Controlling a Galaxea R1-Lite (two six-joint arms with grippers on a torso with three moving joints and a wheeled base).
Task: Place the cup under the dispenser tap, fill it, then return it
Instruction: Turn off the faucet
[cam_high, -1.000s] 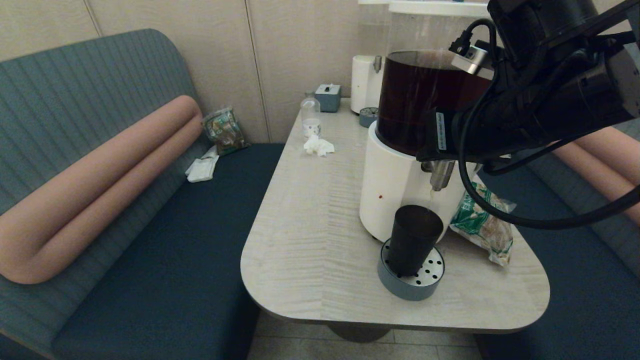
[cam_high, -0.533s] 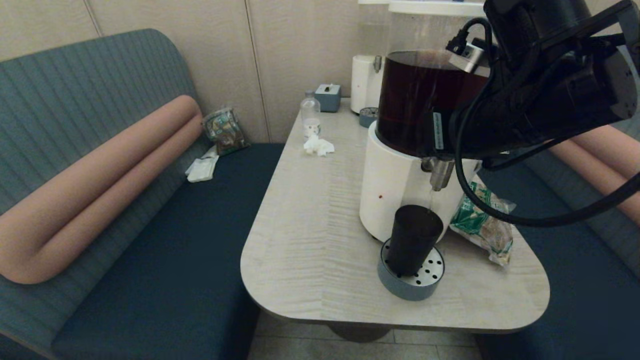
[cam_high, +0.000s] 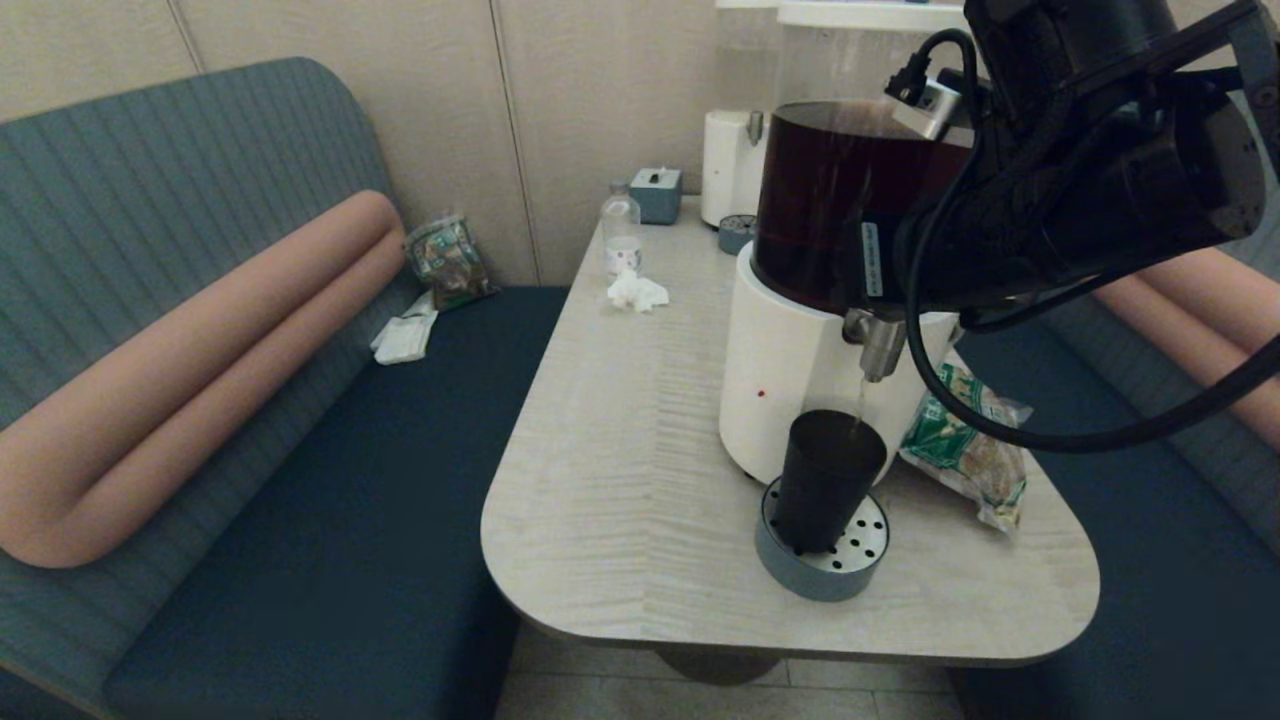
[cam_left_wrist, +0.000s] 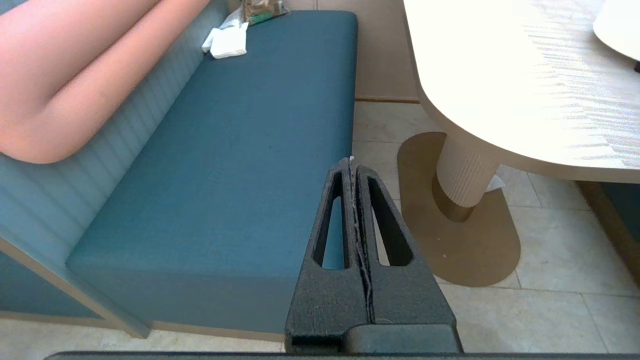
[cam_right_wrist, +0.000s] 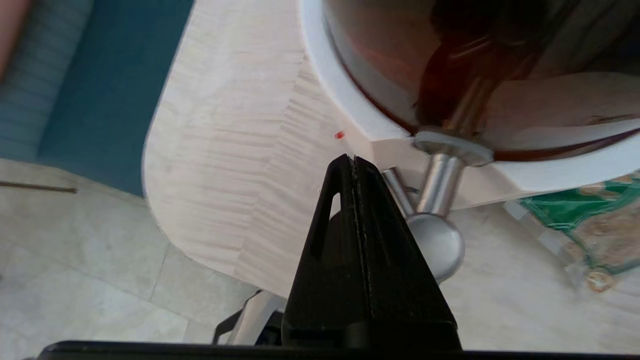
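Note:
The dark smoky cup (cam_high: 828, 480) stands upright on the round grey drip tray (cam_high: 822, 575), directly under the silver dispenser tap (cam_high: 880, 350). A thin stream runs from the nozzle into the cup. The tap belongs to the white-based dispenser (cam_high: 780, 385) with the dark brown tank (cam_high: 830, 195). My right arm (cam_high: 1080, 190) reaches across the tank's front. In the right wrist view my right gripper (cam_right_wrist: 353, 159) is shut and empty, right beside the tap's lever with its silver ball knob (cam_right_wrist: 437, 242). My left gripper (cam_left_wrist: 353, 165) is shut, parked low over the bench edge and floor.
A green snack bag (cam_high: 965, 450) lies right of the dispenser. At the table's far end stand a small clear bottle (cam_high: 621, 232), a crumpled tissue (cam_high: 637, 292), a grey-blue tissue box (cam_high: 656, 193) and a second white dispenser (cam_high: 732, 165). Teal benches flank the table (cam_high: 620, 480).
My right arm has barely moved. The stream keeps running into the cup, which has not moved.

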